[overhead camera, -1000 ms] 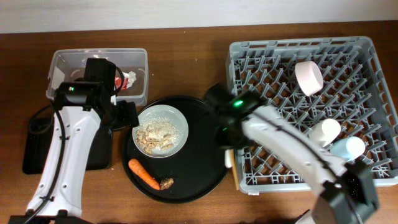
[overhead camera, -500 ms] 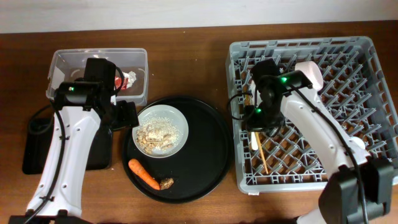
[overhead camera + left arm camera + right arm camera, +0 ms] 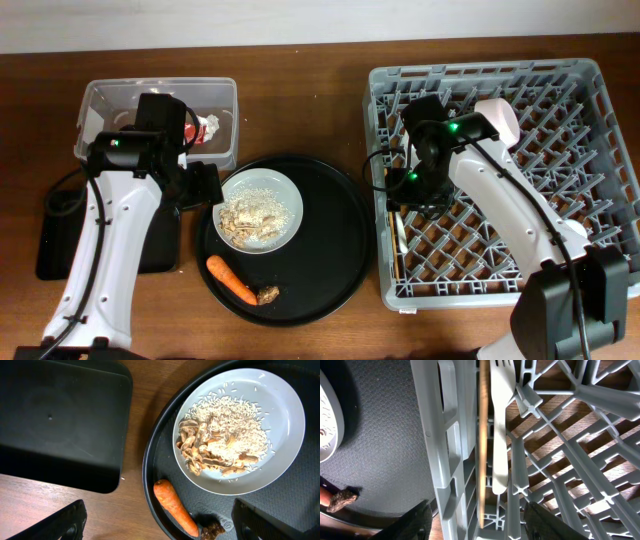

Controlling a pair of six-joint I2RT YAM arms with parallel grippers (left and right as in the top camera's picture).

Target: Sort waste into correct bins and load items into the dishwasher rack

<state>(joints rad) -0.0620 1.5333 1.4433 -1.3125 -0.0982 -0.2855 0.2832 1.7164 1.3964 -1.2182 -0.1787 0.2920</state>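
Note:
The grey dishwasher rack fills the right side. My right gripper hovers open over its left edge. Below its fingers the white fork and the wooden chopstick lie side by side on the rack, touched by neither finger. A pink bowl stands at the rack's back. My left gripper is wide open above the gap between the shallow black tray and the plate, near the orange carrot and the small brown lump. Beside them sits the grey-white plate with rice crumbs.
The plate, carrot and lump rest on a large round black tray. The clear tub at the back left holds the red wrapper. The shallow black tray lies at the left.
My right arm swung from the round tray over to the rack, then opened. The fork and chopstick left its grip and now lie along the rack's left side. The left arm stayed still.

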